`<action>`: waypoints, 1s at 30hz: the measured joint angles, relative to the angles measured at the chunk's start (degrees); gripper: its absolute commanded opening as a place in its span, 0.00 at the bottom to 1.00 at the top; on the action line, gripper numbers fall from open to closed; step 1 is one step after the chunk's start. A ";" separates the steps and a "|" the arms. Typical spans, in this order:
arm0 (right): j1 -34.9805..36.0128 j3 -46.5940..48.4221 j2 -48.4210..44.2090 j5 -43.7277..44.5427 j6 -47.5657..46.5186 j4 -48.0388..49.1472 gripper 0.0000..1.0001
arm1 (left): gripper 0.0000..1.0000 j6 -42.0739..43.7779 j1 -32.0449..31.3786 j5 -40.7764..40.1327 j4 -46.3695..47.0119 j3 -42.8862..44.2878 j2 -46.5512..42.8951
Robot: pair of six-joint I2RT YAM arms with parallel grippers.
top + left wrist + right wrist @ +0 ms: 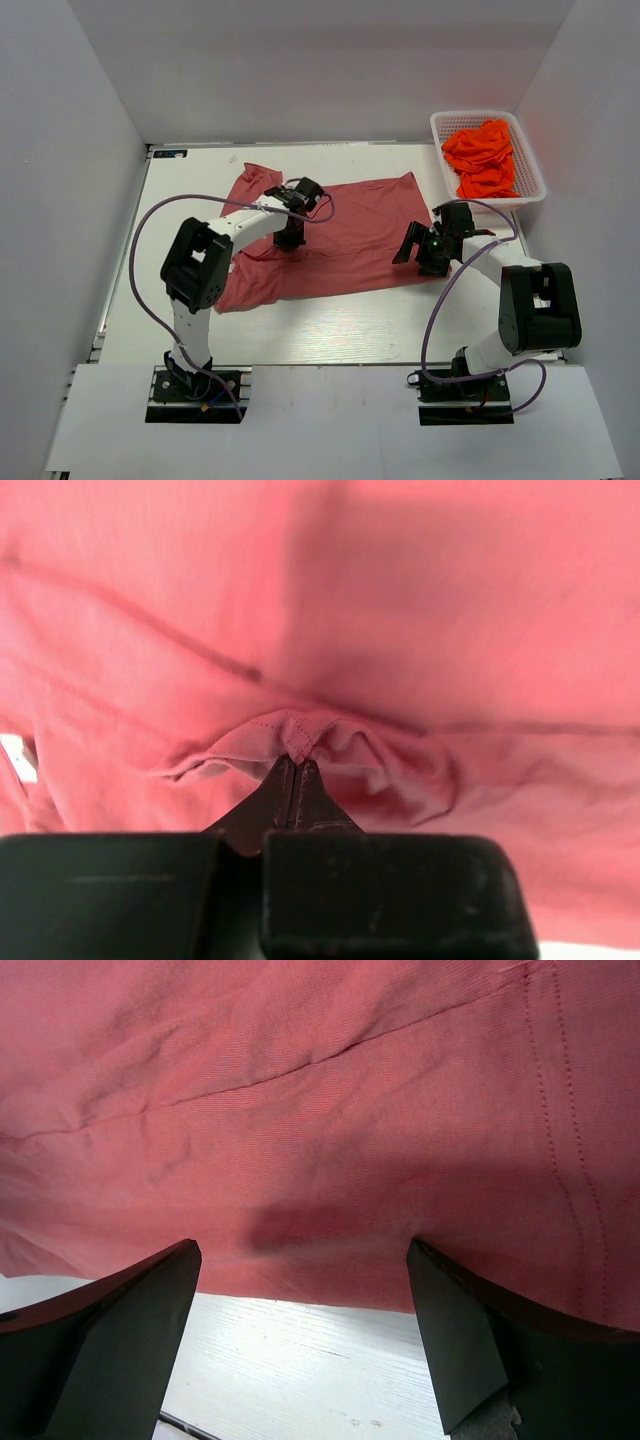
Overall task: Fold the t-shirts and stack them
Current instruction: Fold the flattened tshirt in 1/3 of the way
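Rose-red t-shirt (350, 235) lies spread over the middle of the table (330, 335), wrinkled, with one flap sticking out at 11 o'clock. Orange t-shirts (483, 160) sit piled in the white basket (438, 128) at 2 o'clock, close to the right arm.

Only the top view gives the basket, the full shirt outline and both arms. Grip detail is too small to read there.

Left wrist view is all red cloth and adds what the top view can't. The left gripper (295, 768) is fully closed, tips pinching a small raised fold with a stitched hem. Cloth tents up around the pinch. The top view puts this gripper on the shirt, at 9 o'clock of its centre.

In the right wrist view the right gripper (303, 1252) has its jaws wide apart with nothing clamped. It straddles the shirt's edge where red cloth meets bare white table. A double-stitched hem runs along the frame's 3 o'clock side. Whether the jaws touch the cloth can't be told. The top view puts this gripper at the shirt's right edge, roughly 3 o'clock of the table centre.
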 measured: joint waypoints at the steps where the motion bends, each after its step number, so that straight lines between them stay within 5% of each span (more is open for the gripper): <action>1: 0.00 0.02 0.00 0.11 0.02 0.00 0.90 | 0.00 0.61 0.00 -0.44 0.76 0.83 0.50; 7: 0.02 0.26 0.09 0.66 -0.02 -0.22 0.90 | 0.00 8.00 0.02 -0.76 7.04 7.96 4.37; 8: 0.02 0.31 0.09 0.83 -0.04 -0.28 0.90 | 0.18 9.18 0.02 -0.70 7.80 9.27 5.31; 9: 0.02 0.35 0.09 0.96 -0.09 -0.33 0.90 | 0.18 10.45 0.02 -0.68 8.44 10.29 6.19; 10: 0.02 0.35 0.09 1.16 -0.15 -0.37 0.90 | 0.64 11.76 0.00 -0.57 8.39 11.65 7.23; 12: 0.02 0.50 0.09 1.60 -0.26 -0.52 0.90 | 1.00 13.90 0.02 -0.24 8.87 13.33 8.90; 22: 0.02 1.01 -0.20 3.43 -1.49 -1.92 0.90 | 1.00 14.14 0.02 -0.09 7.10 12.50 6.64; 30: -0.02 2.47 -6.12 9.07 -3.82 -5.14 0.90 | 1.00 3.50 0.37 0.07 8.39 -10.10 -19.65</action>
